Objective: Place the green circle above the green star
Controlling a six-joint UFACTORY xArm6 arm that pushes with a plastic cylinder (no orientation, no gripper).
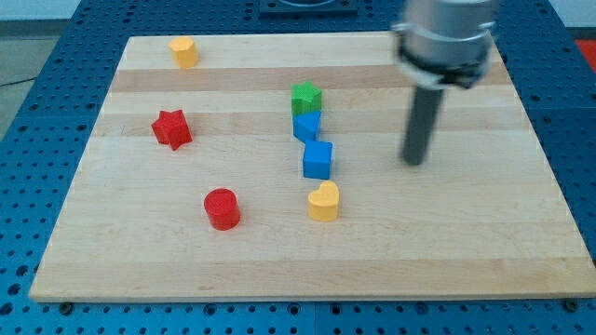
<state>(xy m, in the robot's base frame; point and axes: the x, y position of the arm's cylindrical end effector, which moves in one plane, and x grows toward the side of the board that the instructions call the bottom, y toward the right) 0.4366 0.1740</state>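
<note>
Nearest the camera: red cylinder (pixel 222 208) at lower centre-left of the bench (pixel 466 242), and a yellow heart (pixel 323 201) just right of it, lower centre.

Hidden / unclear: arm housing (pixel 444 37) at upper right is blurred and cut off by the frame's top edge. No pincer on this rig; only the dark rod shows, so no open or closed state applies. My tip (pixel 413 163) sits right of centre, well apart from every block, level with the lower blue block. Green circle: cannot be made out anywhere on the bench.

Count:
- green: 1, the green star (pixel 305 97), upper centre, top of a short column
- blue: 2, upper blue block (pixel 307 126) touching the star's lower side, lower blue cube (pixel 318 160) just below that
- red: 2, red star (pixel 171 128) at left, plus the cylinder
- yellow: 2, the heart, plus a yellow block (pixel 184 52) at upper left, shape unclear

Surface: pale wooden board with visible plank seams, resting on a blue perforated plate (pixel 28 121) that shows on all sides.
</note>
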